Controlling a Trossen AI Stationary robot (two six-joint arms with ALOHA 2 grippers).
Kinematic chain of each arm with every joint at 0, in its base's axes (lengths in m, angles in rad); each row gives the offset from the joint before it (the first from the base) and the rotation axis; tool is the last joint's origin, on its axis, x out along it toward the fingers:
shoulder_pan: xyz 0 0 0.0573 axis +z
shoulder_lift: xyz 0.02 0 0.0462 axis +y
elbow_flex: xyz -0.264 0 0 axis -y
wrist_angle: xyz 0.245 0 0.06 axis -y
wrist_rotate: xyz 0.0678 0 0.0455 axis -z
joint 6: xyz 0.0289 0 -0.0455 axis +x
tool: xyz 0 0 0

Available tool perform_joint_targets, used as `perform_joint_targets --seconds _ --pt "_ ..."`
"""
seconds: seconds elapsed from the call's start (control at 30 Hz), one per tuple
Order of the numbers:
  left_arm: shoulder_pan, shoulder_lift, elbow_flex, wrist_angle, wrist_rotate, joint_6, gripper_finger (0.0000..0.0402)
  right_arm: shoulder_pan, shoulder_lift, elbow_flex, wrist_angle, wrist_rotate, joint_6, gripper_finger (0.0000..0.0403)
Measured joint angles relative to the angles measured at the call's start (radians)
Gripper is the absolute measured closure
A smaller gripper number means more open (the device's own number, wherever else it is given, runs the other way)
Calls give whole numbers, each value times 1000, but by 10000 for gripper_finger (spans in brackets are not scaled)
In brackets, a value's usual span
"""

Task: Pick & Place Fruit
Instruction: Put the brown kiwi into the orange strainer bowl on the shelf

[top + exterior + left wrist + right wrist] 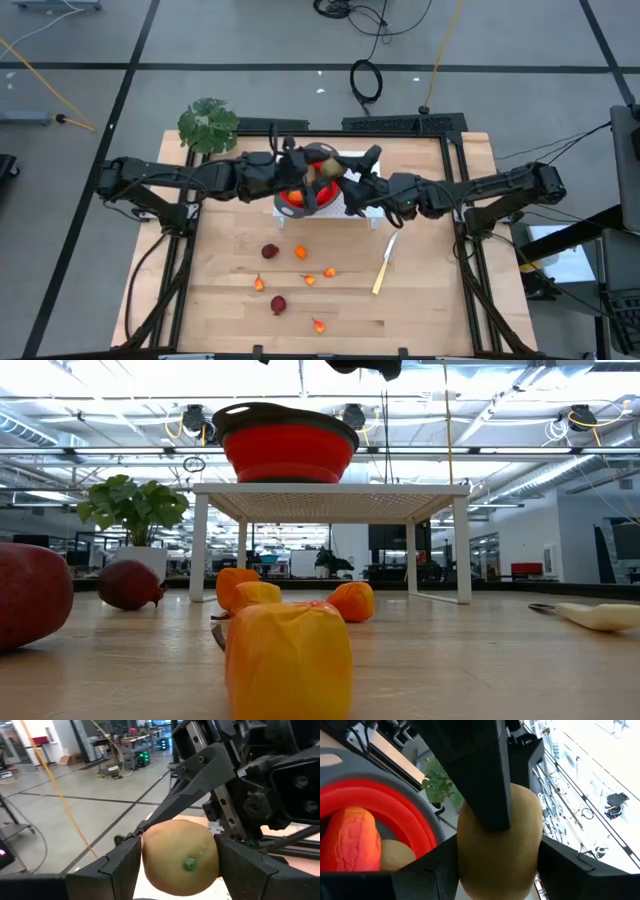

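Observation:
An olive-brown oval fruit (324, 172) hangs in the air over the red, grey-rimmed bowl (290, 207), between both grippers. My left gripper (180, 857) comes from the table's left and my right gripper (497, 862) from the right; each is shut on this fruit. The bowl stands on a small white rack (330, 490) and holds an elongated red-orange fruit (355, 840) and another olive-brown one (395, 856). Two dark red round fruits (270, 251) (278, 304) and several tiny orange ones (301, 252) lie on the table nearer the front. My left gripper pinches the olive-brown fruit's two opposite sides (150, 857) between its two fingers. The fingers reach in about level from the table's left. The fruit is lifted clear, above the bowl. My right gripper pinches the same fruit by two opposite sides (467, 867) between its two fingers, about level from the table's right. One finger (490, 795) of the left gripper lies across the fruit in front of it. The fruit hangs clear of the bowl.
A pale-handled knife (383, 268) lies right of the loose fruit. A potted plant (208, 125) stands at the table's far left corner. Bare wood lies along the near edge and on both sides of the fruit.

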Motion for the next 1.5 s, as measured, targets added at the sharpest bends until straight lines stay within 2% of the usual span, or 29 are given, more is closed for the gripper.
perform_joint_targets --seconds 0.3,0.6,0.87,1.0,1.5 --pt "-1 0 1 -5 4 10 163 12 0 0 -1 3 8 188" --pt "0 -1 1 -28 30 -15 243 13 0 0 -8 0 80 174" --pt "0 -1 1 -41 33 -13 231 13 0 0 -34 0 99 160" --pt "0 -5 1 -61 29 -10 238 12 0 0 -69 2 146 154" --pt "25 -37 0 -175 -58 -2 242 32 -7 0 -76 11 166 144"
